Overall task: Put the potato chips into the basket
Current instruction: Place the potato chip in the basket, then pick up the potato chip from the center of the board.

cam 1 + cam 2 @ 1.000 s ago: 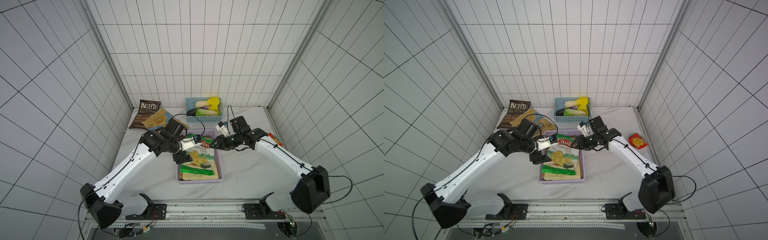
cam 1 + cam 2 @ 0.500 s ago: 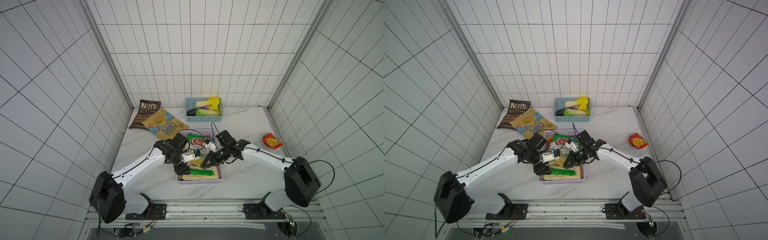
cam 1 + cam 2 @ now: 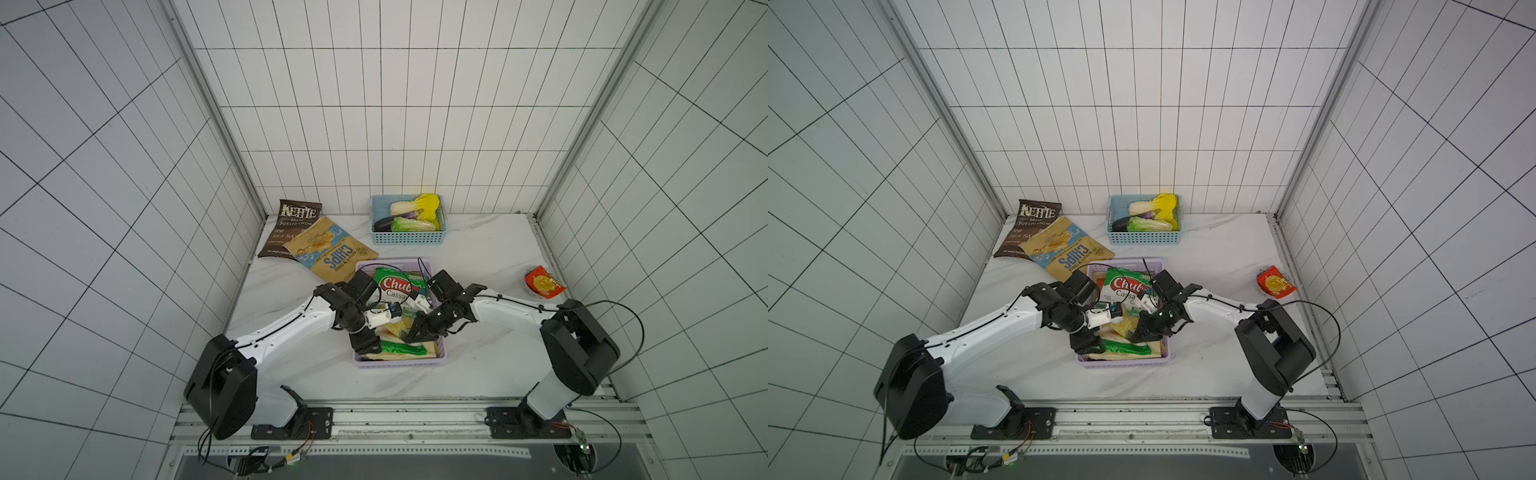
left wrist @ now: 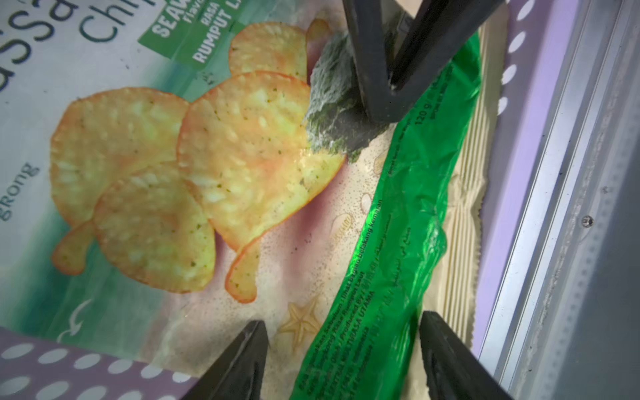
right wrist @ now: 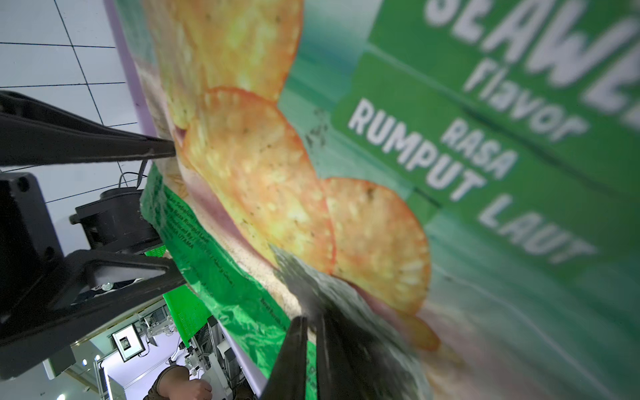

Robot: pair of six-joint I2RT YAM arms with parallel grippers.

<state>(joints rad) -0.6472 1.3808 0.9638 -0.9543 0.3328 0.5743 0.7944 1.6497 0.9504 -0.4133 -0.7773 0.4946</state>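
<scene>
Moved: both arms have dropped from the far end of the lilac basket (image 3: 399,362) to its near half, and the kraft chip bag (image 3: 332,253), half hidden behind the left arm a second ago, now shows in full.
Cassava chip bag (image 3: 395,286): lies flat inside the lilac basket, at 6 o'clock from the worktop's (image 3: 478,257) centre, label up.
Left end effector (image 4: 341,329): jaws wide, holding nothing, with one tip on each side of the bag's green bottom strip.
Right end effector (image 3: 415,332): jaws drawn almost together, tips against the bag's printed face at 3 o'clock from the left one. I cannot tell whether any film is pinched.
Kettle bag (image 3: 295,220): on the worktop at 10 o'clock, outside the basket, partly under the kraft chip bag.
Kraft chip bag: just beside the basket's 11 o'clock corner.
Blue basket (image 3: 407,238): at 12 o'clock, toy vegetables (image 3: 411,224) inside.
Red packet (image 3: 542,282): at 3 o'clock — well apart from everything else.
</scene>
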